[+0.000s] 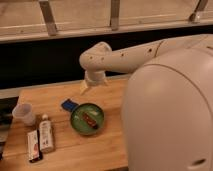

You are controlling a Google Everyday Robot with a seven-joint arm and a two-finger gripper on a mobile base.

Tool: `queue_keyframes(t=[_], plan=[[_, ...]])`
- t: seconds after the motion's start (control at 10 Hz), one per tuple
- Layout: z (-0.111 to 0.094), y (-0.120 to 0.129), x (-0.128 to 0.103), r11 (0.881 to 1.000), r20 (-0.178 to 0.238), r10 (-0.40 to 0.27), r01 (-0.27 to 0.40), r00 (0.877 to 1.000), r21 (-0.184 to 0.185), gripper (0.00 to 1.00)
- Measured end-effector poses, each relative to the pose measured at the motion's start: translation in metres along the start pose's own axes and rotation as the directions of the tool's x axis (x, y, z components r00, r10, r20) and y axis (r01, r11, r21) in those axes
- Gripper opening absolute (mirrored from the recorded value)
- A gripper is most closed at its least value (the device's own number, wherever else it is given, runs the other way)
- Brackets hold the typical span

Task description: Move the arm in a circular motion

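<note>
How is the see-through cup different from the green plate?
The cup is pale and tall; the green plate is low and wide. The plate holds a small brown thing; the cup shows nothing inside. The cup stands near the table's left edge, the plate nearer the middle. Both are round. The claw hangs under the arm's rounded joint, behind the plate, touching neither.
</note>
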Motion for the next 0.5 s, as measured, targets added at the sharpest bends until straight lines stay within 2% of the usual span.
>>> queue_keyframes(t=[0.2,0.4,0.5], plan=[[-0.009,0.044,0.021,0.999,-0.004,-0.031,0.031,1.000,-0.025,0.80],[-0.017,0.061,0.048,0.999,-0.024,-0.028,0.028,0.999,-0.018,0.80],[-0.020,0.060,0.064,1.000,-0.040,-0.012,0.012,0.999,-0.006,0.80]])
